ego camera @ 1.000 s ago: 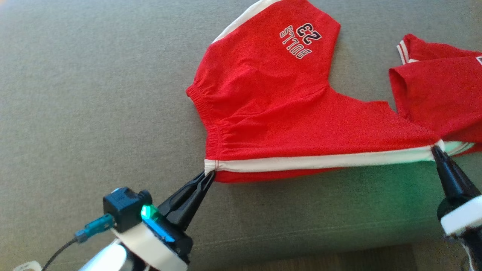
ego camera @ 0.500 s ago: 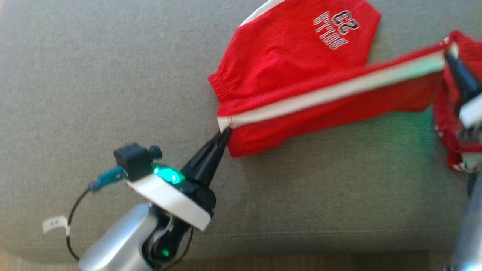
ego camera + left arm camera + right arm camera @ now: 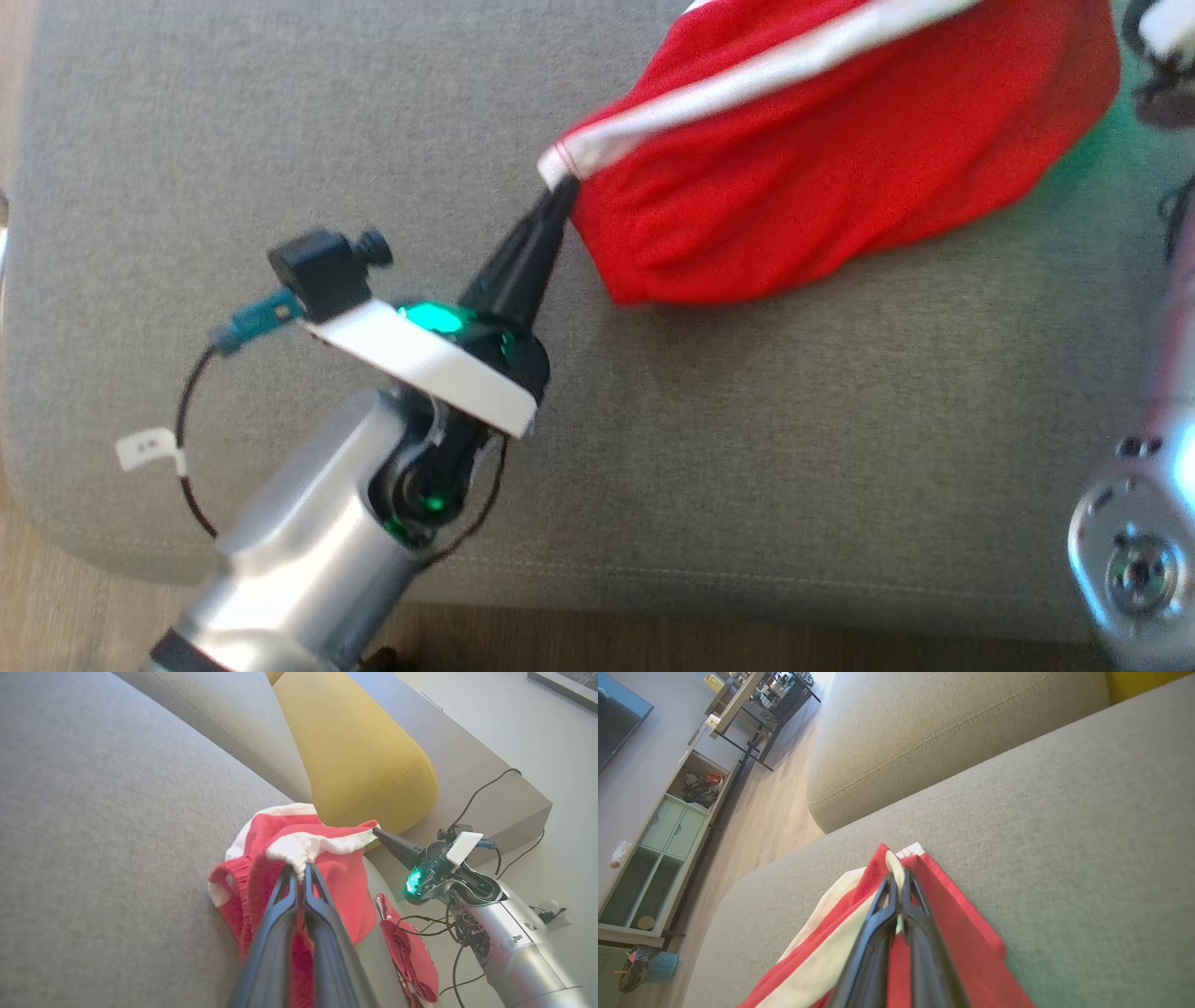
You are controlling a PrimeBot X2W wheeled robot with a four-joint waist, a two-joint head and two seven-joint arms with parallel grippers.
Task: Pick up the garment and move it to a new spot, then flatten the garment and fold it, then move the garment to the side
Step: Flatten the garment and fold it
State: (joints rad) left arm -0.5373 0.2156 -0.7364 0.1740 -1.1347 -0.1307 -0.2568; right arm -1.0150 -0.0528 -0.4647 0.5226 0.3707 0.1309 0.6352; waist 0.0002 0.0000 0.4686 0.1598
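Two things near the shorts (image 3: pixel 840 159): yellow cushion (image 3: pixel 355 751), red garment (image 3: pixel 413 963)

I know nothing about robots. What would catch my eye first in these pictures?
The bright red fabric shorts with a white side stripe catch the eye first, strung between the left gripper and the right gripper, each pinched shut on a stripe end, over the grey fabric sofa seat. Next comes the plump mustard-yellow cushion on the sofa behind them.
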